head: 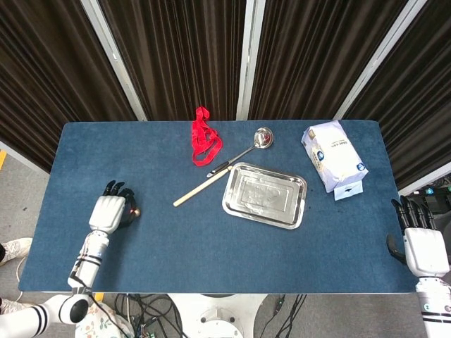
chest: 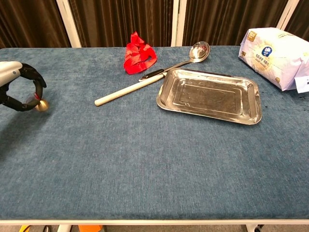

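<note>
Your right hand (head: 425, 248) sits at the near right corner, off the table (head: 176, 246) edge, palm down w/ fingers straight and apart, holding nothing; only the head view shows it. Your left hand (head: 110, 213) is over the near left part of the table, fingers curled toward the thumb, pinching a small brass-coloured bell (chest: 42, 105) at the fingertips. Chest view shows the bell clearly, w/ a bit of red just beside it, hanging just above the cloth; the head view shows it too, just right of the hand. The forearm runs back toward the near edge.

Mid-table, right of centre, lies the steel tray (head: 238, 201), flat. Just left of it a pale wooden stick (head: 199, 188) lies slanted, its far end meeting the black handle of the ladle (head: 262, 138); the ladle's bowl points far-right, past the tray's far edge. Left of the ladle, toward the far edge, is a bunched red ribbon (head: 203, 138).

Far right is a white bag (head: 331, 153) w/ blue print and a round blue logo; the writing is too small to read in either view. A white tag (head: 349, 190) w/ a black mark sticks out at its near end.
</note>
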`<state>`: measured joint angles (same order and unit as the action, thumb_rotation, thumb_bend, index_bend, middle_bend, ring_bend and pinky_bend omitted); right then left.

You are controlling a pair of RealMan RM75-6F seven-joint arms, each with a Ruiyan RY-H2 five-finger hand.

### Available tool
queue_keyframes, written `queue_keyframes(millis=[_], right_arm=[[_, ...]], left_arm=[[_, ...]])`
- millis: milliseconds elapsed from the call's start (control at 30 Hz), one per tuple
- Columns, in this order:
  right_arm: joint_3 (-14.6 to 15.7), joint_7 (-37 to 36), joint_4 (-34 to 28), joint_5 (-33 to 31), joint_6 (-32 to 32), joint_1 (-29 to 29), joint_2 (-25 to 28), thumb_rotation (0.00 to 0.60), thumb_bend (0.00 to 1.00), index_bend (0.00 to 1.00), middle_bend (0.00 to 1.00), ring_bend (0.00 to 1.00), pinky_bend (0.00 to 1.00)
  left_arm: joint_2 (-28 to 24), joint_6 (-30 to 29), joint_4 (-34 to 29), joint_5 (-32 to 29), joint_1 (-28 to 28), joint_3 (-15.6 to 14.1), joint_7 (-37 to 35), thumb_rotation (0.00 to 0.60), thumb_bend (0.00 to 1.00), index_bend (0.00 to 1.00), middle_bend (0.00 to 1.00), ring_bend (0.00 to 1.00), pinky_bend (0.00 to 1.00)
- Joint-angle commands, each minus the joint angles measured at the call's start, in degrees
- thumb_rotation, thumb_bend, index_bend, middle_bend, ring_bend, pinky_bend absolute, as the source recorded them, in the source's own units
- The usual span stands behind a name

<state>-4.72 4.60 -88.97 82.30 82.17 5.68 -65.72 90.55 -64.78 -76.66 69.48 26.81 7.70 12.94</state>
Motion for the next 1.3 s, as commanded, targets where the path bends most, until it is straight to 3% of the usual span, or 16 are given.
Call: queue_keyframes(millis=[33,567,733,900,1100,1200,1300], right_arm=[[-0.01,-0.07,-0.12,0.05,-0.05,0.04,0.11,0.6,0.38,0.0,0.0,0.0,0.0],[0.01,0.42,-0.65,0.22,-0.16,0.23,0.22,0.6,0.38,0.0,0.0,0.0,0.0],[0.0,0.44,-0.67,0.12,-0.13,0.18,0.25,0.6,0.38,0.0,0.0,0.0,0.0],[-0.02,0.3,-0.57,0.11,-0.08,0.17,0.19,0.6,0.38,0.0,0.0,0.0,0.0],[-0.01,0.09,-0.56,0.29,0.15,0.11,0.23,0.6,0.38,0.0,0.0,0.0,0.0],[-0.01,-0.1,-0.61,0.36,0.42,-0.04,0.27,0.6,0.38,0.0,0.0,0.0,0.0],[-0.04,-0.2,-0.8,0.51,0.72,-0.11,0.28,0.6,0.38,0.0,0.0,0.0,0.0]], left_arm=[[0.61,0.11,0.86,0.16,0.01,-0.24,-0.15,0.6,0.49,0.64,0.28,0.08,0.01],[2.63,-0.26,4.69,1.38,-0.41,-1.24,0.28,0.6,0.48,0.62,0.28,0.08,0.01],[2.11,0.47,4.62,1.98,-0.37,-1.52,-0.9,0.6,0.4,0.47,0.25,0.07,0.0],[1.27,-0.63,4.3,3.89,-0.67,-1.58,-3.53,0.6,0.27,0.17,0.18,0.05,0.0],[-2.88,-3.64,-0.66,5.63,-2.36,-2.05,-3.93,0.6,0.23,0.13,0.15,0.03,0.0],[-5.88,-9.42,-2.89,10.14,-4.82,-3.47,-6.02,0.6,0.23,0.13,0.14,0.02,0.0],[-8.19,-15.26,-0.34,16.38,-7.23,-5.83,-13.21,0.6,0.23,0.13,0.14,0.02,0.03]])
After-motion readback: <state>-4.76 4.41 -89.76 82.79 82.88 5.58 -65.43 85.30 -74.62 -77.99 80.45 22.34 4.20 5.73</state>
